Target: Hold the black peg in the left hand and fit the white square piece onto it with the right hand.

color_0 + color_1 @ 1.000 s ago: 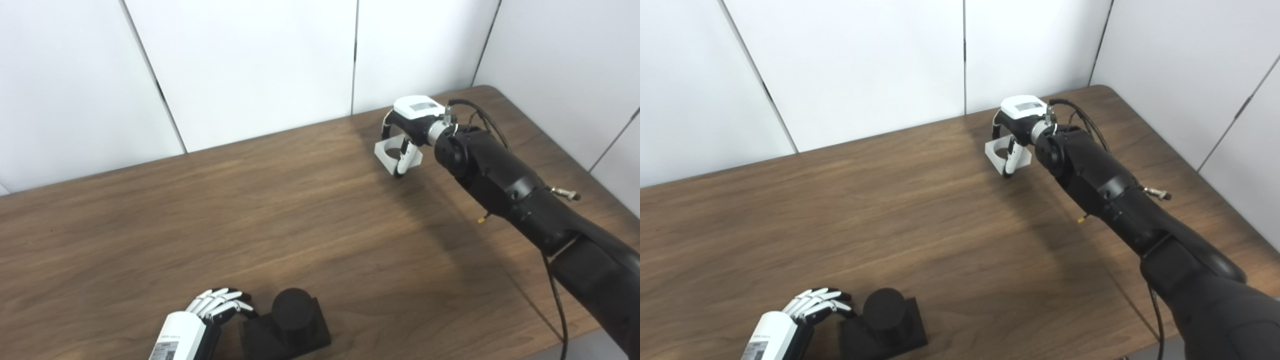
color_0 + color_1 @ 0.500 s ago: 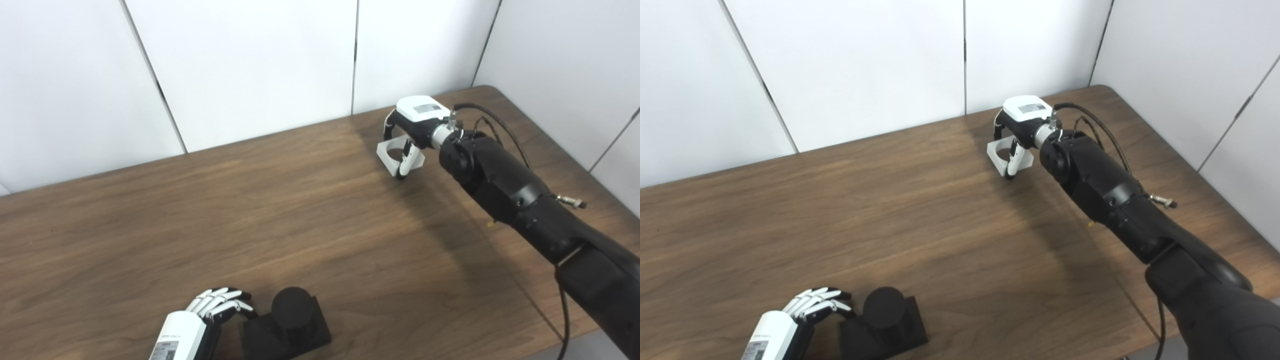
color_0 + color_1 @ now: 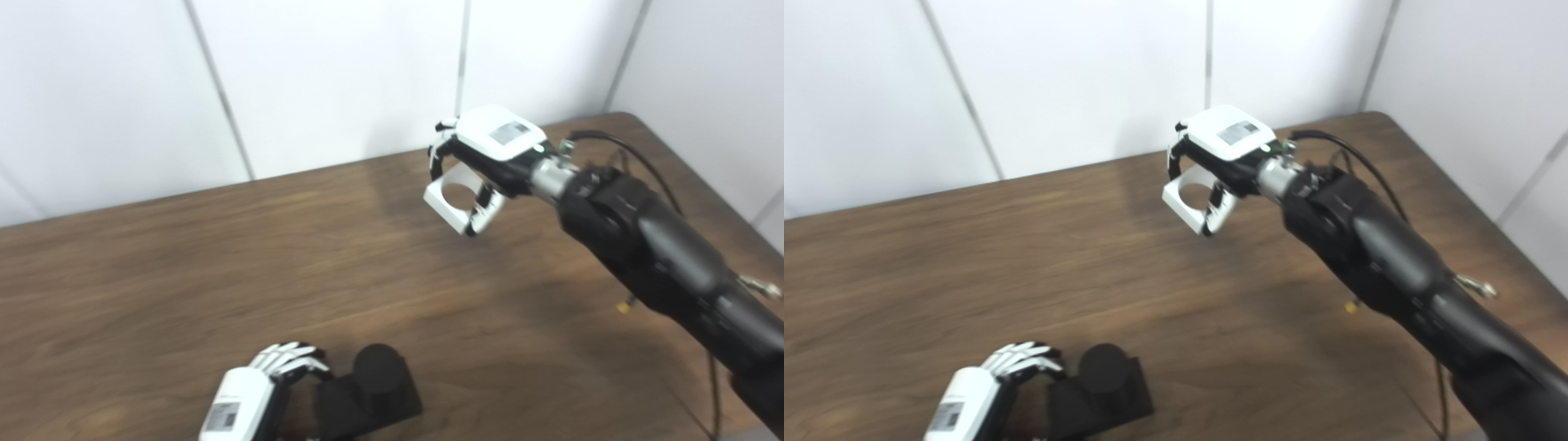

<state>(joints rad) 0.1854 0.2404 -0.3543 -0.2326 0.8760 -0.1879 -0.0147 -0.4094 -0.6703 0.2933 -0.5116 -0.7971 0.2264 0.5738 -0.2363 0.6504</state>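
The black peg (image 3: 376, 370), a short round post on a square black base (image 3: 1127, 407), stands near the table's front edge. My left hand (image 3: 269, 380) sits at the base's left side with its fingers curled onto that edge. Far back and to the right, my right hand (image 3: 1222, 138) is shut on the white square piece (image 3: 1176, 199), a flat frame with a round hole. The piece hangs tilted in the air above the table, its hole facing up and toward me. The two hands are well apart.
The brown wooden table (image 3: 184, 263) runs to white wall panels (image 3: 337, 73) at the back. Its rounded right corner (image 3: 631, 119) lies behind my right arm. A black cable (image 3: 1335, 138) loops off the right wrist.
The camera has shifted, moving the whole picture to the right. My right hand has lifted the white square piece off the table and carried it left. The left hand stays at the peg.
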